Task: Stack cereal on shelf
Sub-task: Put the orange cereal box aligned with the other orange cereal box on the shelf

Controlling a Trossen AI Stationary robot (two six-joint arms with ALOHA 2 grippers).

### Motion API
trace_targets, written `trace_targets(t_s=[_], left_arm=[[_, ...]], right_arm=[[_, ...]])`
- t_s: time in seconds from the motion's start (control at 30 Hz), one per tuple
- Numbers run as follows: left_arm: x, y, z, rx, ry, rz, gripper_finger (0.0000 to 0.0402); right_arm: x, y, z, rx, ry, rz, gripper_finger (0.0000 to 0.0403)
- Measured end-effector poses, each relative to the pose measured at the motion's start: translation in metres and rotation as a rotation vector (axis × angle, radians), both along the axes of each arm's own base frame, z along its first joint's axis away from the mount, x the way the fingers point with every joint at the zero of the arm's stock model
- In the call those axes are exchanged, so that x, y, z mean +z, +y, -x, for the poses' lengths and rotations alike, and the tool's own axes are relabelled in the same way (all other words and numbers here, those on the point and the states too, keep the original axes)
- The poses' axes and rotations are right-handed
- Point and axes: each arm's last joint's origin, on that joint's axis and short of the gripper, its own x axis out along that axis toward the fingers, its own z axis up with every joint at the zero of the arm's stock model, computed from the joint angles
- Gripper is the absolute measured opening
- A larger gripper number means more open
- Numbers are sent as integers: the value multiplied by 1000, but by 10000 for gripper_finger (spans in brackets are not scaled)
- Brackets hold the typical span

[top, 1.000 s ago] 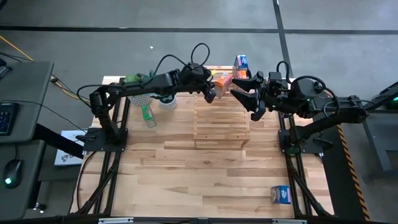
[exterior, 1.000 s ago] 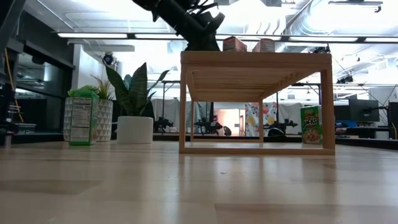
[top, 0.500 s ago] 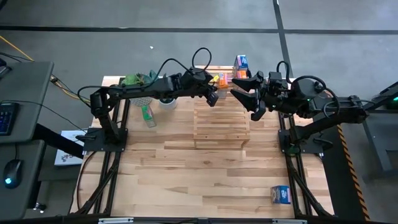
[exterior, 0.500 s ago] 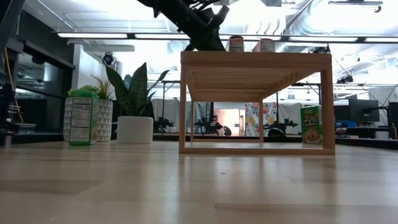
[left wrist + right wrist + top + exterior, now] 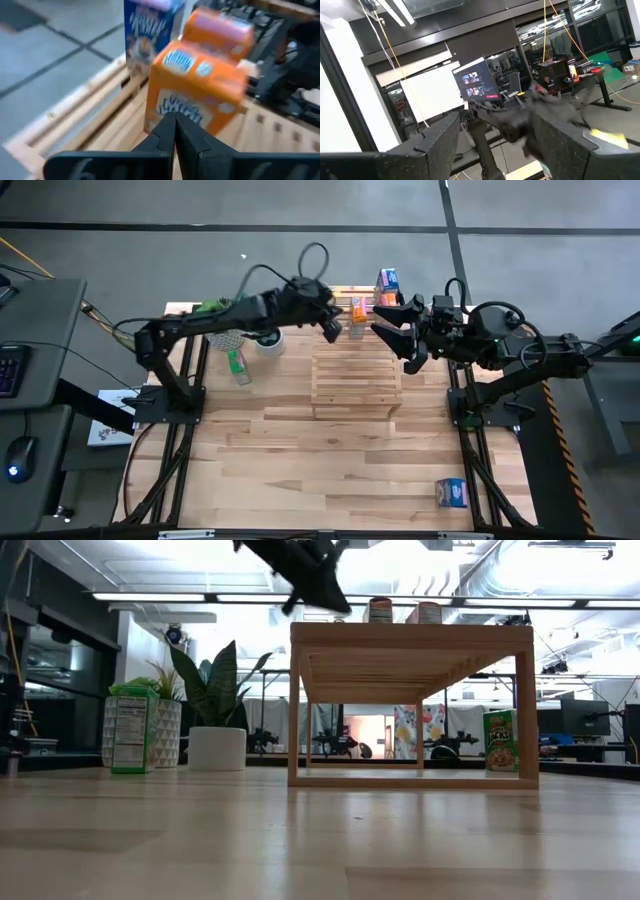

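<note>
Most of the open room is in the lower half of the high view: bare tabletop (image 5: 300, 450) from the shelf's front edge down to the bottom of the frame, with only a blue cereal box (image 5: 452, 493) sitting alone in the lower right. The shelf (image 5: 355, 375) sits in the upper middle, and its slatted top is mostly free except for the far edge, where two orange cereal boxes (image 5: 360, 308) stand just beside each other, with another blue box (image 5: 388, 280) just beyond them.

The left gripper (image 5: 331, 326) hangs above the shelf's upper-left corner, fingers pressed together on nothing. The left wrist view makes that plain: the two fingertips (image 5: 172, 131) meet, and the orange boxes (image 5: 200, 90) stand apart ahead of them. The right gripper (image 5: 392, 332) waits at the shelf's upper-right edge with its fingers spread wide.

The low view adds what the top-down view hides: a green box (image 5: 500, 740) beyond the shelf's right leg and a green box (image 5: 130, 730) at the left by the potted plants (image 5: 215, 705). In that view the left arm is cut off at the top. The right wrist view shows the right gripper's own fingers, a blurred dark shape between them and the room behind.
</note>
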Motion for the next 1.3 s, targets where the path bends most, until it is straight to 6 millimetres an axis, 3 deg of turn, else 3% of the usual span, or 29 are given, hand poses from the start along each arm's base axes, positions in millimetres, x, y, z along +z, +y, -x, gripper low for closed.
trace_targets(t_s=[0.13, 0.23, 0.3, 0.43, 0.5, 0.63, 0.87, 1.07, 1.3], left_arm=[[38, -11, 32, -91, -48, -79, 0], [58, -22, 61, -127, -185, -121, 0], [56, -28, 79, -133, -269, -149, 0], [28, -29, 97, -79, -363, -138, 0], [12, -24, 92, -79, -324, -89, 0], [-17, -12, 59, -145, -194, -56, 0], [-47, 26, 10, -336, -142, 4, 0], [-67, 42, -1, -359, -104, -8, 0], [-77, 45, -9, -363, -97, -43, 0]], right_arm=[[0, -1, 0, -10, 1, -1, 248], [0, -5, 0, -42, 4, -6, 248], [-1, -7, 0, -62, 9, 2, 248], [-1, -10, 0, -81, 17, 16, 248], [-1, -11, -1, -85, 17, 16, 248], [-1, -11, -1, -84, 17, 17, 248], [-2, -11, -1, -79, 25, 19, 248], [-2, -11, -1, -79, 25, 18, 248], [-2, -11, -1, -79, 24, 19, 248]])
